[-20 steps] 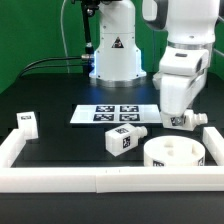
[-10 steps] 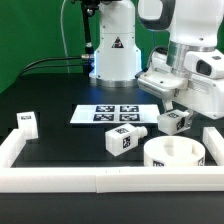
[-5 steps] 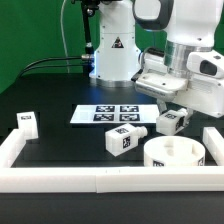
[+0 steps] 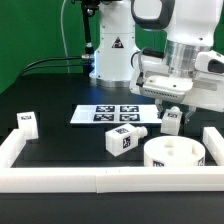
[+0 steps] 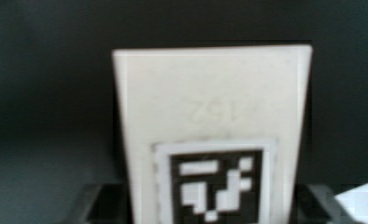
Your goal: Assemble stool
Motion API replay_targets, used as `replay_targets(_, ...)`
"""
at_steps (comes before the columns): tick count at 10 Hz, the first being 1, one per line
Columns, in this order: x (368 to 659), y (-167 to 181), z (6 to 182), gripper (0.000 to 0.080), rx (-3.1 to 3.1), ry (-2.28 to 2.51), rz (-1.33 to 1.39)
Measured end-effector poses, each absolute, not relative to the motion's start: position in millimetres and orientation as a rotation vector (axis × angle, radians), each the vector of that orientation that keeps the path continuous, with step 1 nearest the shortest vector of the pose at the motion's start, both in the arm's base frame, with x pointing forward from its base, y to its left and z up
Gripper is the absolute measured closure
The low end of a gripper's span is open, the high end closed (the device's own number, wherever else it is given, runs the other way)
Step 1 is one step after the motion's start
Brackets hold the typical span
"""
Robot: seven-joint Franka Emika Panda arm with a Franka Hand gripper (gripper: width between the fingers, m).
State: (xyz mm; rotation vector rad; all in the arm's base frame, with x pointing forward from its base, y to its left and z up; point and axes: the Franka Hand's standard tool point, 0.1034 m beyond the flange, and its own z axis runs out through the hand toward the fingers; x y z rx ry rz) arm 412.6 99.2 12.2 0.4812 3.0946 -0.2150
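Observation:
My gripper is shut on a chunky white stool leg and holds it resting on the black table, just behind the round rimmed seat disc. In the wrist view this leg fills the middle, its black-and-white tag facing the camera, and the dark fingers of the gripper press on both of its sides. A second leg lies on the table, left of the seat in the exterior view. A third leg stands at the exterior view's far left.
The marker board lies flat behind the lying leg. A long white border rail runs along the front and up both sides. The robot's base stands at the back.
The wrist has rotated with the leg still in its grip. The leg swung from lying sideways to lying front to back and shifted slightly toward the exterior view's left. Other parts stayed put.

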Motion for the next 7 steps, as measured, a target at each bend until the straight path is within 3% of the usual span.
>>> replay_targets(2, 412.6, 97.9, 11.9, 0.0204, 0.488, 3.094, -0.216)
replay_targets(7, 428.6, 96.4, 42.8, 0.0153, 0.933, 2.911, -0.181)
